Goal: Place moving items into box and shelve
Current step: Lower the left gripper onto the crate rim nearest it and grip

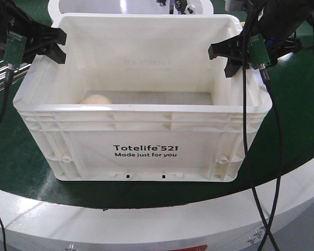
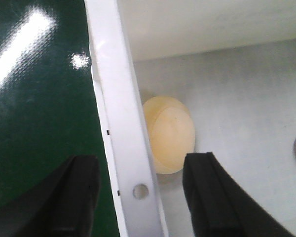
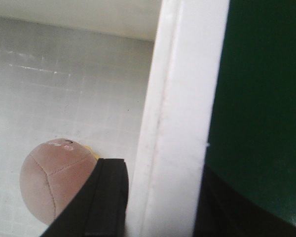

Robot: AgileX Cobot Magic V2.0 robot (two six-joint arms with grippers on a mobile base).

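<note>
**Both grippers straddling crate side walls, two buns inside**

Left gripper (image 1: 60, 46) reaches in level from the left, black fingers (image 2: 79, 197) either side of the left rim of the box (image 1: 146, 151); a gap shows on both sides of the rim, so the jaws stand apart, holding nothing; right gripper (image 1: 220, 58) reaches in from the right in mirrored pose, one finger inside and one outside the right wall; fingers lie close against both faces, cannot tell whether they clamp it.

Box is white hard plastic, rectangular, ribbed rim, smooth walls, black "Totelife 521" print on the front, faint grid pattern on the floor; it sits on a glossy dark green tabletop (image 1: 298, 104) with a white rounded edge.

Cream bun (image 2: 167, 138) is smooth, matte and domed, on the box floor against the left wall; pinkish-brown bun (image 3: 52, 180) is rounded, soft-looking with stitched seams, on the floor near the right wall, partly hidden by the inner finger; black cables (image 1: 251, 157) hang from both wrists.
</note>
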